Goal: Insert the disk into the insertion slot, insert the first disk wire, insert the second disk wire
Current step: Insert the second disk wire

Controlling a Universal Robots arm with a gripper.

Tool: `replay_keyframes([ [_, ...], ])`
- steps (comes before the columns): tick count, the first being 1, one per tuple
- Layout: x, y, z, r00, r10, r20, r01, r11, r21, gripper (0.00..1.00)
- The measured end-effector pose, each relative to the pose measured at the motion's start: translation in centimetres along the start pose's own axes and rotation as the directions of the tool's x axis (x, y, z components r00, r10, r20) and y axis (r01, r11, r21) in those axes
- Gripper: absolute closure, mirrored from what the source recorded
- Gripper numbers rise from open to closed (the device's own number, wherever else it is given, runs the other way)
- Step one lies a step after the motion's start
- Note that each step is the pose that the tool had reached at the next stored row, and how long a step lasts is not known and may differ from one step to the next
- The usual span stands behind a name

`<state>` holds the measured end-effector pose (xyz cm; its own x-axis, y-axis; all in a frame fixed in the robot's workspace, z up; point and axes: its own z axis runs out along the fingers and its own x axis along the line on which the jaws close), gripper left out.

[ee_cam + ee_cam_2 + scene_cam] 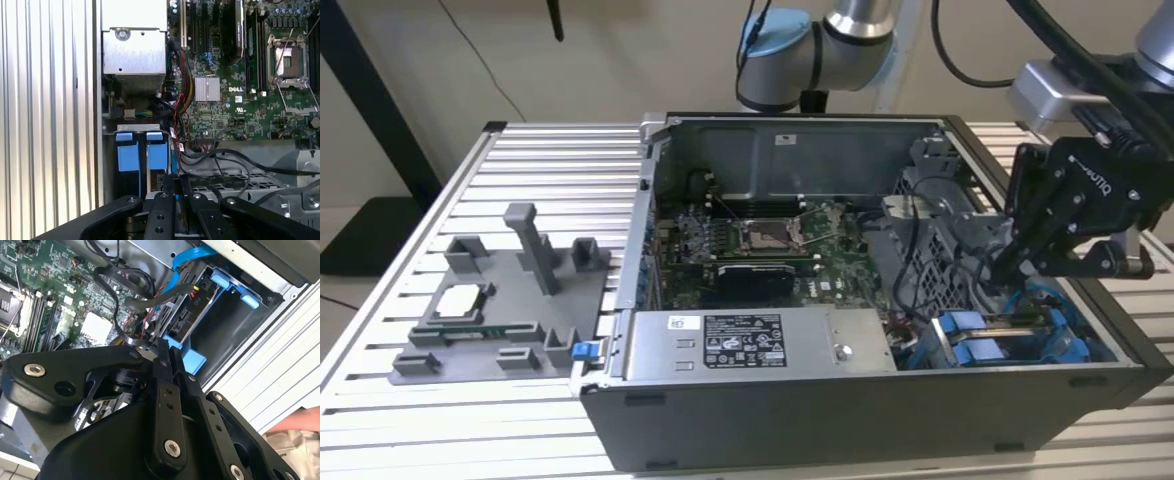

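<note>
My own black linkage sits closest to the lens in both wrist views; my gripper (176,187) has its fingers (165,360) pressed together, tips meeting with no gap between them. Whether they pinch a thin cable end I cannot tell; a flat dark cable (150,300) runs close past the tips in the second wrist view.

Location: I hang inside the open computer case (854,420), at the corner on the exterior view's right, just above the drive cage (1014,345).

Task item: the disk (187,315) appears already seated in the cage, judged from its dark end face showing between the blue plastic carrier (192,357) rails, with a blue cable (187,257) looping near it. The neighbouring slot (235,320) stands vacant, its blue tabs (235,285) at the rim. In the first wrist view the two blue tabs (140,152) lie just beyond my fingertips, directly ahead of them.

Governing relation: the disk's exposed end lies just ahead of and below my tips, near but apart. I judge its long axis to run into the cage, away from the motherboard (240,100) side toward the case wall, with the connector end facing the cables and me. My closed fingers line up roughly with that end.

Other findings: the power supply box (747,345) sits beside the cage, untouched. A grey fixture (507,300) rests on the slatted table (400,400), well apart.
</note>
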<state>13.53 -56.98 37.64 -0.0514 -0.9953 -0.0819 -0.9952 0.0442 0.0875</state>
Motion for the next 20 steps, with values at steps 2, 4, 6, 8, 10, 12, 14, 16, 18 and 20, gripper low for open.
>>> replay_keyframes([
  [2, 0.01, -0.01, 0.16, 1.0, 0.0, -0.0011, 0.0, 1.0, 0.0008, 1.0],
  [4, 0.03, -0.02, 0.32, 1.0, 0.0, -0.0017, 0.0, 1.0, 0.0034, 1.0],
  [6, 0.04, -0.04, 0.44, 1.0, 0.0, -0.0017, 0.0, 1.0, 0.0075, 1.0],
  [8, 0.05, -0.05, 0.54, 1.0, -0.001, -0.002, 0.001, 0.9999, 0.0114, 1.0],
  [10, 0.06, -0.06, 0.67, 1.0, -0.001, -0.0025, 0.001, 0.9999, 0.0145, 1.0],
  [12, 0.07, -0.07, 0.81, 1.0, -0.001, -0.0027, 0.001, 0.9999, 0.0158, 1.0],
  [14, 0.1, -0.08, 0.94, 1.0, -0.001, -0.0032, 0.001, 0.9999, 0.0168, 1.0],
  [16, 0.13, -0.09, 1.0, 1.0, -0.001, -0.0044, 0.001, 0.9998, 0.0176, 1.0],
  [18, 0.19, -0.1, 1.03, 1.0, -0.001, -0.0047, 0.001, 0.9998, 0.0177, 1.0],
  [20, 0.26, -0.1, 1.04, 1.0, -0.001, -0.005, 0.001, 0.9998, 0.0178, 1.0],
])
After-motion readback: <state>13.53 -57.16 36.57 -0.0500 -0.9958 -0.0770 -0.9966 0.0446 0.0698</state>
